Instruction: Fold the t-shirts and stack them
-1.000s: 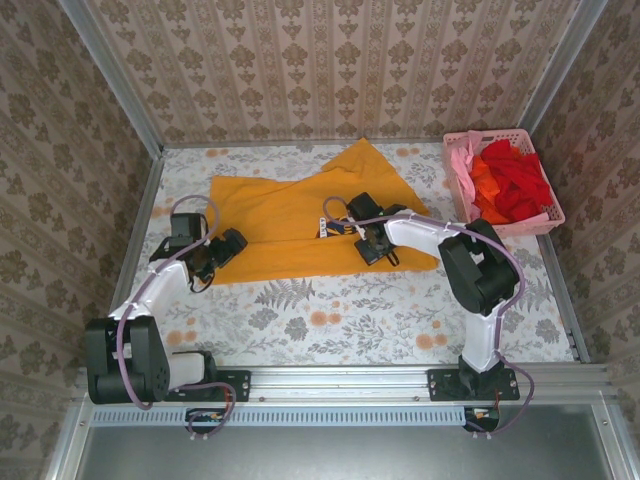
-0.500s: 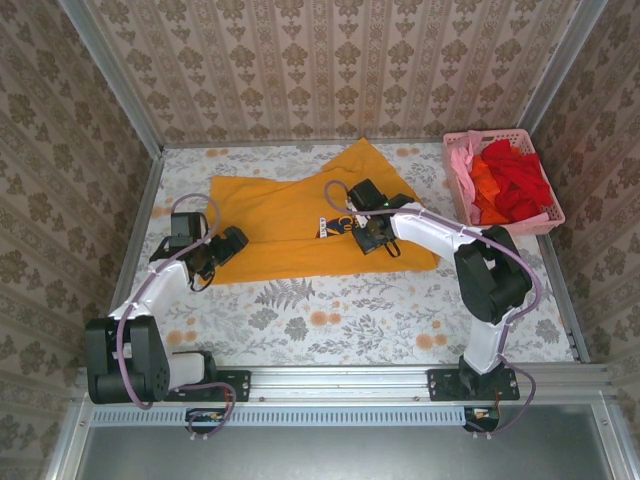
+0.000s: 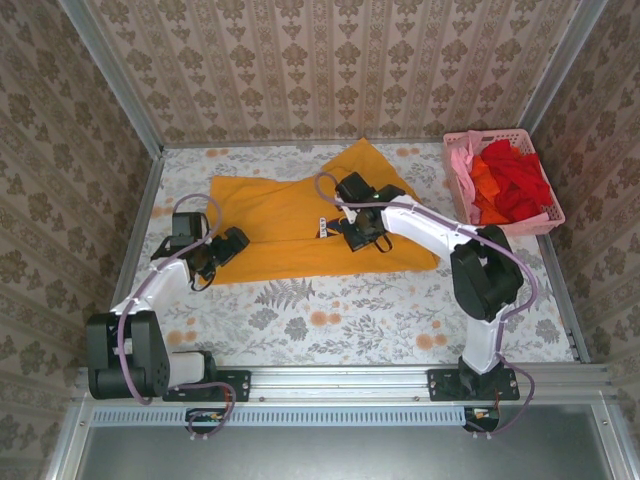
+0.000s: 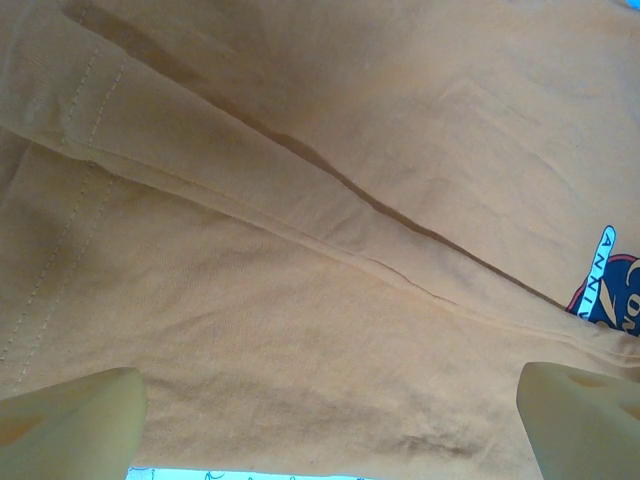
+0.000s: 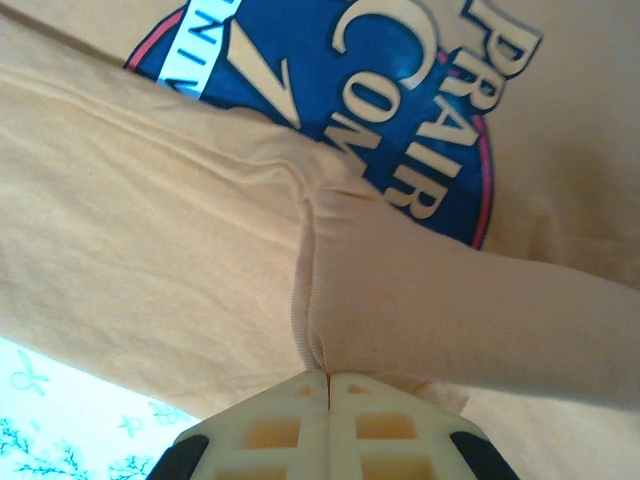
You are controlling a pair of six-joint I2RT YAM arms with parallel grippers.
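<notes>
A pink lattice basket (image 3: 487,134) stands in the far right corner of the table (image 3: 350,310), heaped with crumpled clothes: red t-shirts (image 3: 522,182) fill most of it, an orange t-shirt (image 3: 483,183) is bunched toward its left side, and a pink t-shirt (image 3: 460,158) hangs over its left wall. An orange-yellow t-shirt (image 3: 290,215) lies spread across the far middle of the table, well apart from the basket, one corner pointing at the far edge. The right gripper (image 3: 357,238) is raised over the shirt's right half; in the right wrist view its fingers (image 5: 290,425) are pressed together on a raised ridge of the orange-yellow cloth (image 5: 150,250), just beside the dark blue round logo (image 5: 380,90) with pale lettering. The left gripper (image 3: 232,245) is over the shirt's near left edge, its jaws spread wide; in the left wrist view the two pale fingertips (image 4: 70,425) stand far apart at the bottom corners with creased cloth (image 4: 300,250) between them, a sliver of the logo (image 4: 608,295) at the right; whether they touch the cloth I cannot tell
</notes>
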